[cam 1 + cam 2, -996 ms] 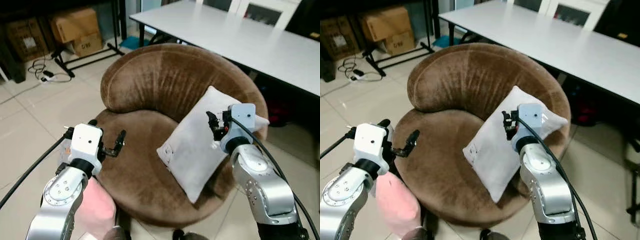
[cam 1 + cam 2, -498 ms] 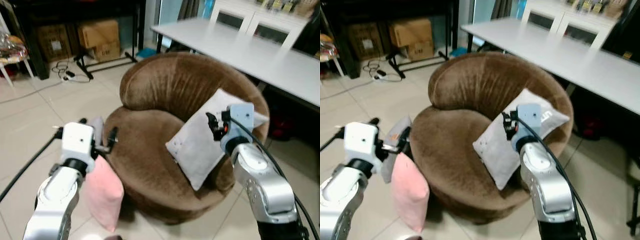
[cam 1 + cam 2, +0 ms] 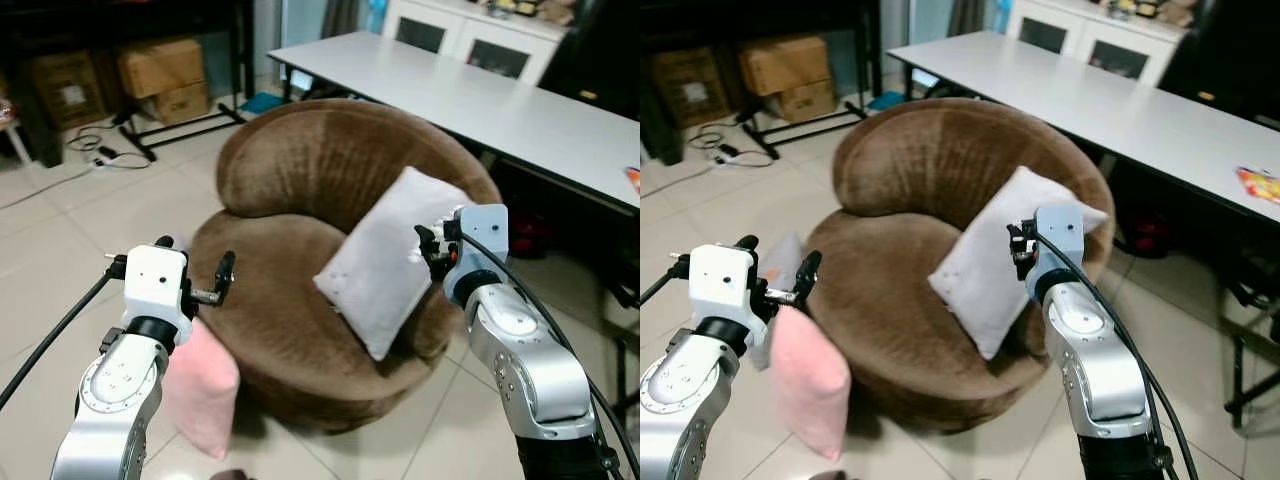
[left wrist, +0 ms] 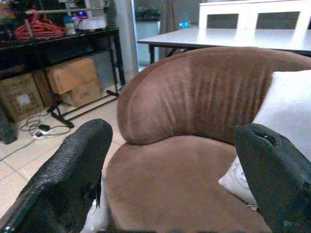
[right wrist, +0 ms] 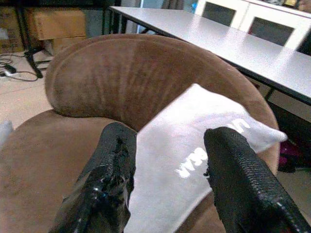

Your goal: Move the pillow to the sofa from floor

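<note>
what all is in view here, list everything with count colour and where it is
sofa: 1, brown, round, centre of the tiled floor
white pillow: 1, leaning on the sofa's right side
pink pillow: 1, on the floor against the sofa's left front
grey pillow: 1, on the floor behind the pink one
table: 1, white, behind the sofa
cardboard boxes: several, brown, far left by a black rack
left gripper: open, above the pink pillow
right gripper: open, at the white pillow
</note>
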### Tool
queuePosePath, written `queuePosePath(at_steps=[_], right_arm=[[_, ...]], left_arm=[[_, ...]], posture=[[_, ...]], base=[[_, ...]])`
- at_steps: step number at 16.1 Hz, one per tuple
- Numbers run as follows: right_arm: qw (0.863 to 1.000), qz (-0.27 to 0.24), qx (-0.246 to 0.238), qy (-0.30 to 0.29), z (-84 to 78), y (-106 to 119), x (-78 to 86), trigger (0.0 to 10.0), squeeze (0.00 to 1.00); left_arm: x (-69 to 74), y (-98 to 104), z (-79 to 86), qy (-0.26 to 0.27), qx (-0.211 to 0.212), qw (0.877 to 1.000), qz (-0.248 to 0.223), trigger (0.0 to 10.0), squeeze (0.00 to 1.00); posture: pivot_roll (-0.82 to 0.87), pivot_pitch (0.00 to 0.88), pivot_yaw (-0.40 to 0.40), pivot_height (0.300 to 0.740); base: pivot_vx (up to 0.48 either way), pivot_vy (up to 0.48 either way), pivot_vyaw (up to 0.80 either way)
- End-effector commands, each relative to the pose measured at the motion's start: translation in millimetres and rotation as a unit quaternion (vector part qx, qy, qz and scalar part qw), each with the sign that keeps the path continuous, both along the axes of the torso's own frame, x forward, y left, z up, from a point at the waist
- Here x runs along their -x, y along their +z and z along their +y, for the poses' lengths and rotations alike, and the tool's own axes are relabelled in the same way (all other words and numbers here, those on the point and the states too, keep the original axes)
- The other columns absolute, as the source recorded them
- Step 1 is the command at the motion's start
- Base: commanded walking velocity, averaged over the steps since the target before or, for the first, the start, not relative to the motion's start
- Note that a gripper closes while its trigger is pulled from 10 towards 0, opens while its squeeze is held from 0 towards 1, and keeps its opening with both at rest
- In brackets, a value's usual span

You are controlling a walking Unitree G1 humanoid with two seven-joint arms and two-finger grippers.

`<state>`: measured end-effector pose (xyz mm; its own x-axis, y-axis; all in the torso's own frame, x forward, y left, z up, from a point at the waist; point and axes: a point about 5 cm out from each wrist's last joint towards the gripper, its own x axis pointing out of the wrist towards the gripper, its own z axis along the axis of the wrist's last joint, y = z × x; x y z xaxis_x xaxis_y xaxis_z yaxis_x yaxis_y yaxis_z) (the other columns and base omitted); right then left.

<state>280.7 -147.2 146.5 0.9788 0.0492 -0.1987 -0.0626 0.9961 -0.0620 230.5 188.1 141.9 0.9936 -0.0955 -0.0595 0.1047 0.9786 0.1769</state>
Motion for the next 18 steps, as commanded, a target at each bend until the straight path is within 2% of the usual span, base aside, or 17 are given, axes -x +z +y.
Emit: queuePosePath(at_steps=[1,10,16,18], right_arm=[[1.0,0.003,0.006,-0.009,-4.3,0,0.5,10.0,0.0],[1.0,-0.002,0.012,-0.004,-1.5,0,1.3,10.0,0.0],[1.0,0.0,0.003,0.006,2.7,-2,3.4,10.0,0.0],[1.0,-0.001,0.003,0.03,7.6,-2,5.1,10.0,0.0]], left_arm=[[-0.7,-1,-0.3,0.001,-0.001,1.0,0.002,10.0,0.0],[-0.3,-4,2.5,0.004,-0.001,1.0,0.007,10.0,0.0],[0.5,-4,4.5,0.01,-0.002,1.0,0.004,10.0,0.0],[1.5,-4,4.5,0.01,0.001,1.0,0.001,10.0,0.0]], posture=[[-0.01,0.0,-0.097,0.74],[0.0,0.0,-0.091,0.74],[0.0,0.0,-0.087,0.74],[0.0,0.0,-0.087,0.74]], base=[[0.0,0.334,0.0],[0.0,0.35,0.0],[0.0,0.0,0.0],[0.0,0.0,0.4]])
